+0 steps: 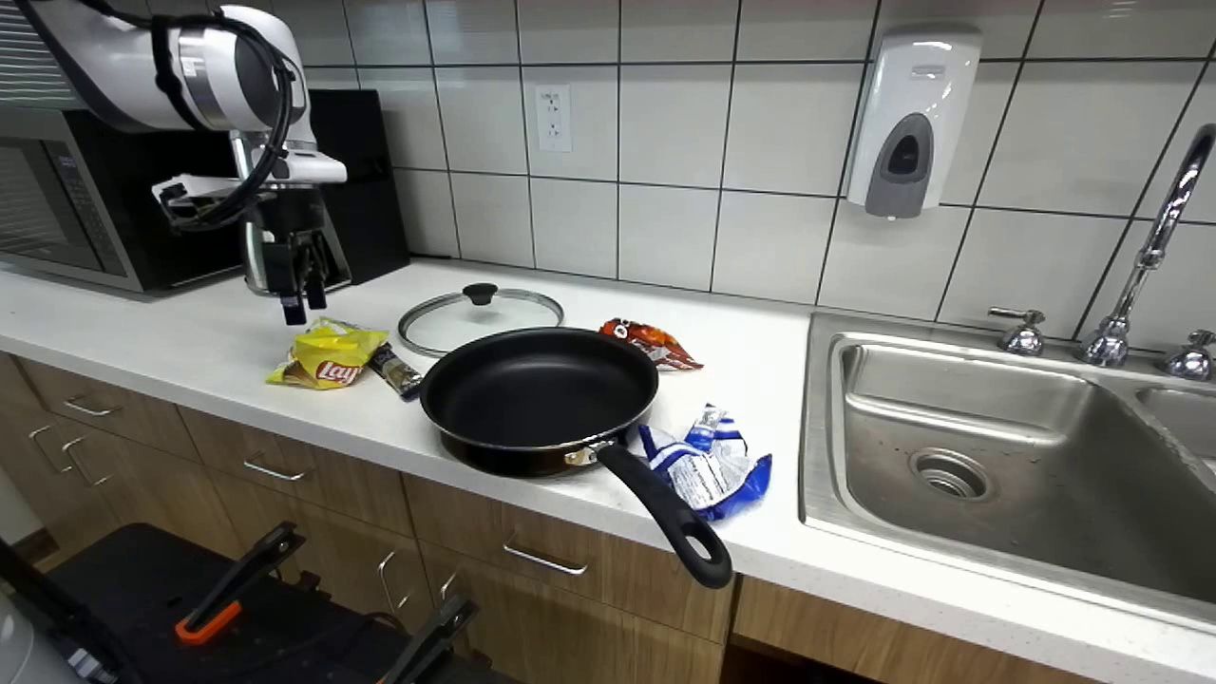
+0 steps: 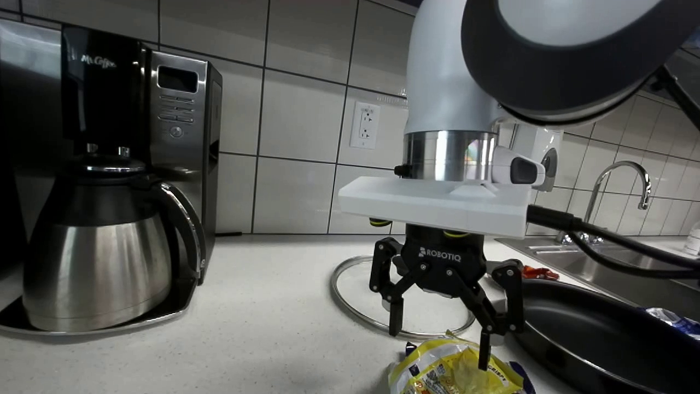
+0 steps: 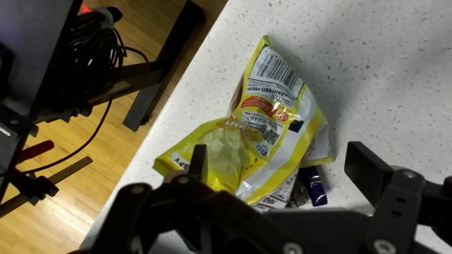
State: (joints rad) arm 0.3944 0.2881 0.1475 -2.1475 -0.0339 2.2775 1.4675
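Observation:
My gripper point(image 1: 304, 302) is open and empty, pointing down above the white counter. In an exterior view its fingers point(image 2: 439, 340) are spread over a crumpled yellow chip bag point(image 2: 451, 369). In the wrist view the yellow bag point(image 3: 272, 141) lies below the open jaws point(image 3: 278, 155), close to the counter's edge; whether a finger touches it I cannot tell. A dark blue wrapper point(image 3: 312, 187) sticks out from under the bag, and part of it is hidden. In an exterior view the yellow bag point(image 1: 332, 356) lies beside this dark wrapper point(image 1: 394, 370).
A black frying pan point(image 1: 541, 389) stands right of the bag, its handle over the counter edge. Behind are a glass lid point(image 1: 442, 323) and a red bag point(image 1: 651, 344). A blue-white bag point(image 1: 708, 465) lies by the handle. A coffee maker point(image 2: 180, 126) and sink point(image 1: 819, 427) flank them.

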